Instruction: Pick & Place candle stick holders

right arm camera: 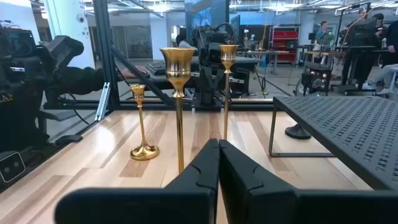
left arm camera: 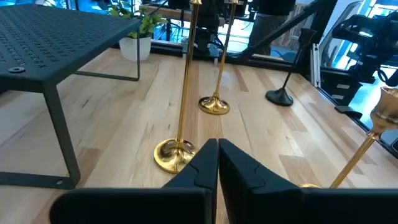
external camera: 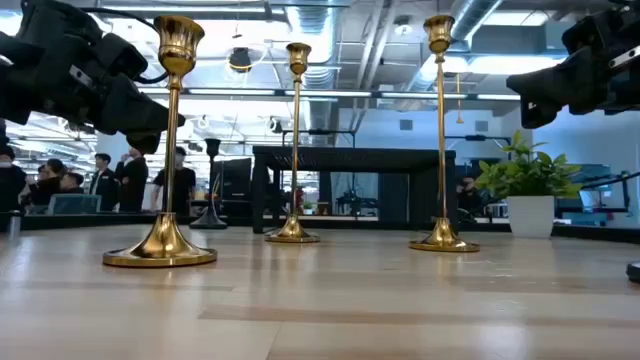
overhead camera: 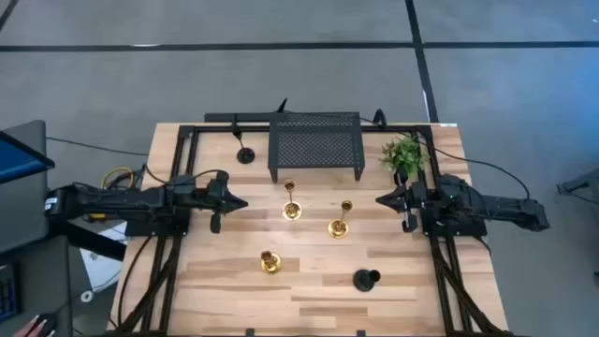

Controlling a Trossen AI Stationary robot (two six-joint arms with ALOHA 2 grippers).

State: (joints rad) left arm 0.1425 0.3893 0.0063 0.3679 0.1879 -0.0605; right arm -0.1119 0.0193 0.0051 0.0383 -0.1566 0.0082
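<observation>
Light wooden table (overhead camera: 309,285) bearing: black mesh rack (overhead camera: 315,145) at mid far edge; potted plant (overhead camera: 404,154) near far right corner; black holder (overhead camera: 245,155) left of rack; two gold holders (overhead camera: 291,212) (overhead camera: 339,227) at centre; gold holder (overhead camera: 270,263) and black holder (overhead camera: 365,279) toward near edge.

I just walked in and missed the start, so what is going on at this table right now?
Nothing is being held yet. The left gripper and right gripper hover shut on opposite sides of the table. Between them three gold candle stick holders stand upright. One black holder stands near the front, another beside the mesh rack.
</observation>
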